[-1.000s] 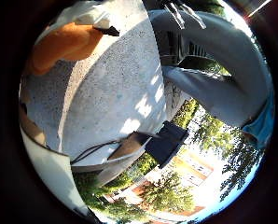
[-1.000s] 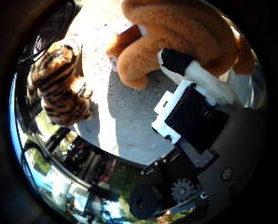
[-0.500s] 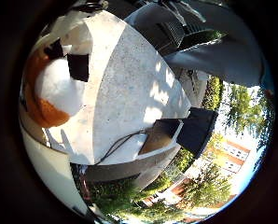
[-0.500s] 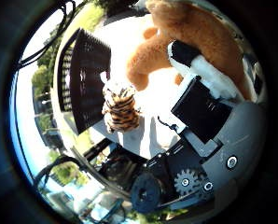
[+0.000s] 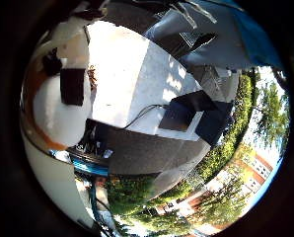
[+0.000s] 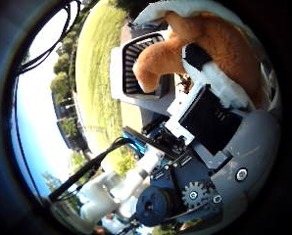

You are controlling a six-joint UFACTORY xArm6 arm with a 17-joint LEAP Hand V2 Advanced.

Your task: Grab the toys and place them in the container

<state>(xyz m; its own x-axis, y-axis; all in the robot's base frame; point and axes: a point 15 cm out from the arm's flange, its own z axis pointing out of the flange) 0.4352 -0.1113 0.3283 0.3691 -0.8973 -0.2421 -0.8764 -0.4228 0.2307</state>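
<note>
An orange and white plush toy [image 6: 224, 44] fills the space next to my palm, and my right hand [image 6: 209, 122] is shut on it. White and black fingers [image 6: 197, 56] wrap across its body. One orange limb hangs over the container [image 6: 117, 73], a dark slatted basket with a pale rim. In the little finger side view the toy's white belly [image 5: 53, 113] presses close, with a black finger pad [image 5: 72, 86] on it. Part of the striped tiger toy shows beside the plush.
The pale table [image 5: 137, 79] lies well below the palm, with a dark flat device [image 5: 184, 111] and its lead near one edge. A person's grey trouser legs [image 5: 221, 39] stand beside the table. Grass [image 6: 94, 73] lies beyond the container.
The hand has risen and swung with the orange plush toy held in it. The striped tiger toy is now mostly hidden, and the container now sits under the plush's limb.
</note>
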